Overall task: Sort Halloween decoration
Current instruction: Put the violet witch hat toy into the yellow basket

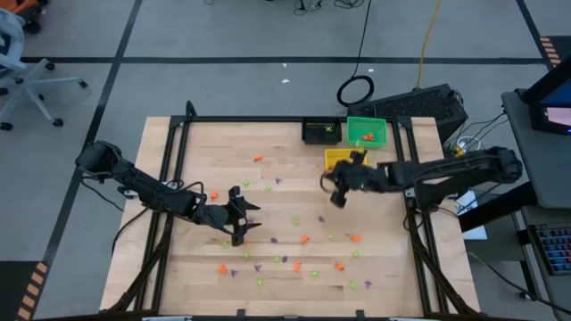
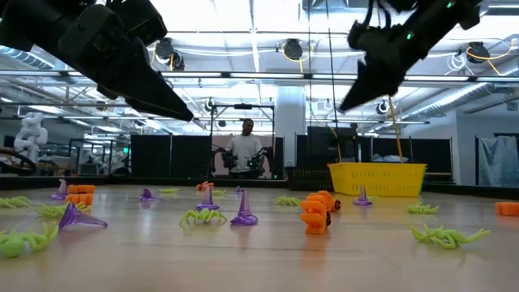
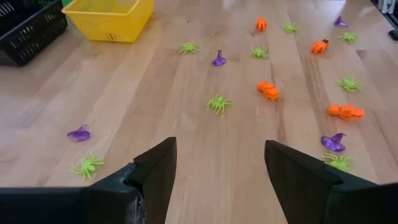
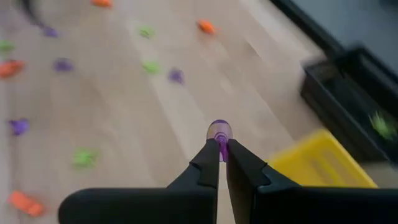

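The Halloween decoration is many tiny orange, purple and light-green trinkets strewn flat over the wooden table (image 1: 294, 267), such as a green spider (image 3: 217, 103) and an orange piece (image 3: 268, 90). My left gripper (image 3: 221, 163) hangs open above the table's left middle (image 1: 239, 221), with bare wood between its fingers. My right gripper (image 4: 221, 148) is shut on one purple trinket (image 4: 219, 132). It is raised over the table's right middle (image 1: 337, 198), just in front of the yellow bin (image 1: 343, 159). My right gripper pinches the purple trinket's near end (image 4: 220, 140) between its two fingertips. The trinket's rounded end pokes out past the tips. The fingers slant down toward the table. The trinket is lifted clear, high above the wood.
Three square bins stand at the back right: black (image 1: 321, 132), green (image 1: 367, 131) with an orange piece in it, and yellow in front of them. A dark frame (image 1: 178, 152) runs around the table. A person (image 2: 246, 150) stands in the room beyond.
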### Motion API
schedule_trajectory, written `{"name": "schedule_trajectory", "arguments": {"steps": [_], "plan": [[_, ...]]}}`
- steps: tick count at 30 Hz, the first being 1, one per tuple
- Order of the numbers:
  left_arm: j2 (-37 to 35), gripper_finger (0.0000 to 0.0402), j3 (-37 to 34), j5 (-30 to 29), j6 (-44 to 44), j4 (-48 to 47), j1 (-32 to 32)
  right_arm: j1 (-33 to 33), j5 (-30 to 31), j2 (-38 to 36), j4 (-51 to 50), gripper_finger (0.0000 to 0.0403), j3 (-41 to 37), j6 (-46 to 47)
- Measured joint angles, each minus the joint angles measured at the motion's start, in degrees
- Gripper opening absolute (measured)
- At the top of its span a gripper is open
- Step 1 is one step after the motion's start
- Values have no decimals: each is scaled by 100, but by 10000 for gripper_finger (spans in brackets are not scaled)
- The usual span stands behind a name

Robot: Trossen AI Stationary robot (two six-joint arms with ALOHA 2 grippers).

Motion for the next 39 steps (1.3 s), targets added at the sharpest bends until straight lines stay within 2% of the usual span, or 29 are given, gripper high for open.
{"name": "schedule_trajectory", "arguments": {"steps": [5,12,20,29,39], "plan": [[0,242,0,-131,288,20,7,-845,-424,44,-597,4,-2,2],[0,242,0,-539,431,31,41,-1499,-705,111,-943,4,-2,-109],[0,242,0,-568,558,30,469,-1787,-704,230,-1339,4,-2,-119],[1,242,-2,-515,528,68,916,-2077,-680,826,-1296,4,-2,-479],[2,242,-2,-207,-292,48,929,-2223,-669,1358,-1224,5,-2,-616]]}}
